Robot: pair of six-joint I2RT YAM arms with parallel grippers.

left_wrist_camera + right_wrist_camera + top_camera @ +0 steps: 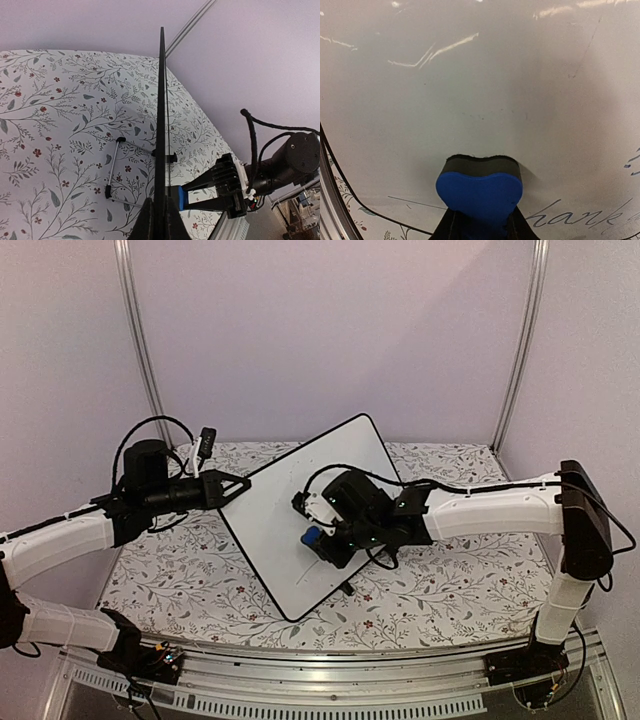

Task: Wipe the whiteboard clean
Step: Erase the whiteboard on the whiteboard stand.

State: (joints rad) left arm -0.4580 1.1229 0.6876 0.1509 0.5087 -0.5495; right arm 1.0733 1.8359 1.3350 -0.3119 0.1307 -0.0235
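Note:
The whiteboard (290, 520) stands tilted on the flowered table, black-framed and glossy. My left gripper (232, 486) is shut on its left edge; in the left wrist view the board (161, 125) shows edge-on, running up from my fingers (144, 222). My right gripper (318, 540) is shut on a blue eraser (312, 537) and presses its dark felt face against the board's front. In the right wrist view the eraser (480, 192) sits on the white surface (480, 75). Handwritten letters (585, 216) remain low right, with a thin line (415, 202) low left.
The board's wire stand (114, 170) rests on the flowered tablecloth (440, 580) behind it. My right gripper and the eraser (182, 197) show past the board in the left wrist view. Metal corner posts (520, 340) and purple walls enclose the back.

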